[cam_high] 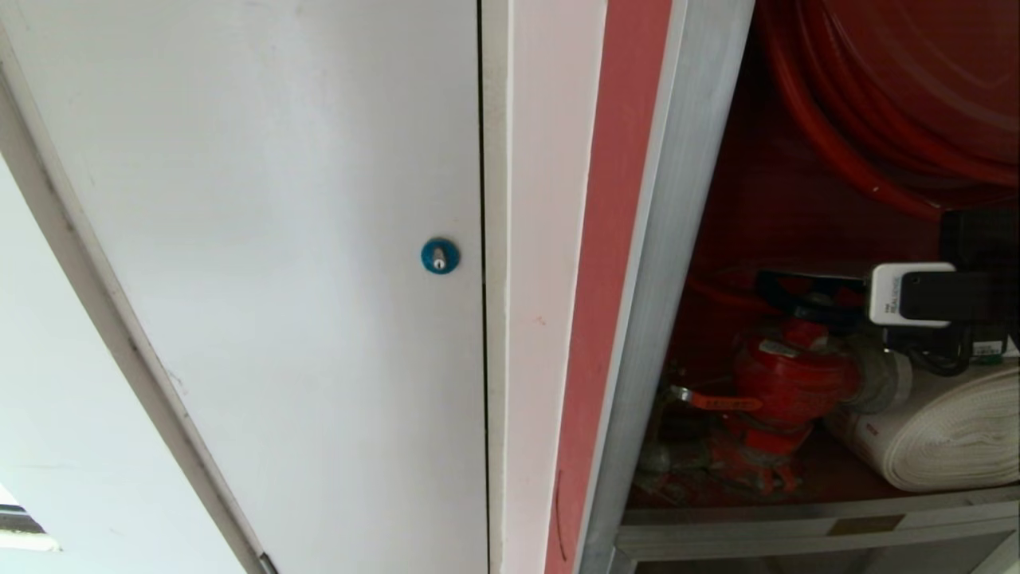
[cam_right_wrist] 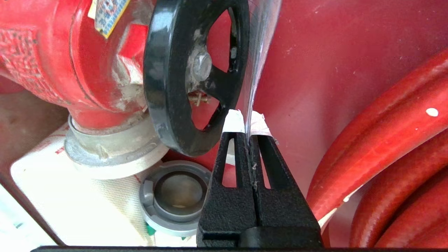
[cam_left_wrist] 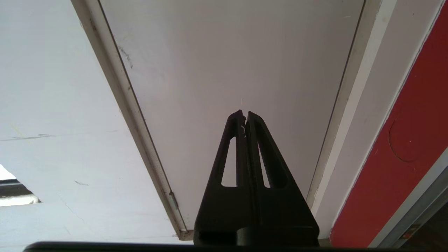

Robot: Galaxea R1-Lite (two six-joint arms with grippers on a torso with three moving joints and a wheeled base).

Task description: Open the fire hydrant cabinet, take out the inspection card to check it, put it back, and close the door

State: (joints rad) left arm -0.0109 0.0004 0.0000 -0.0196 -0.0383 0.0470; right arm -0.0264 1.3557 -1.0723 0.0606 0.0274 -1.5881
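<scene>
Head view: plain white door fills the left side, with a small blue round lock near its right edge. Right of it is a white jamb, a red strip, then the silver frame of the fire hydrant cabinet. The cabinet stands open, red interior exposed; its glass door is not in any view. Inside: red hose reel up at the far top right, white rolled hose low on the right, red valve left of the hose, black handwheel on top of the valve. A small printed sticker sits on the valve body and an orange lever handle with dark print sticks out at its left; neither is readable. My right arm comes in from the right edge, its white wrist camera marked "REALSENSE" in small vertical print. My right gripper is inside the cabinet just beside the handwheel, fingers pinched together on the inspection card. The card is seen edge-on as a thin glossy sheet running from my fingertips past the wheel rim; no print on it is legible from this angle. My left gripper is parked in front of the white door, fingers pressed together with nothing between them.
</scene>
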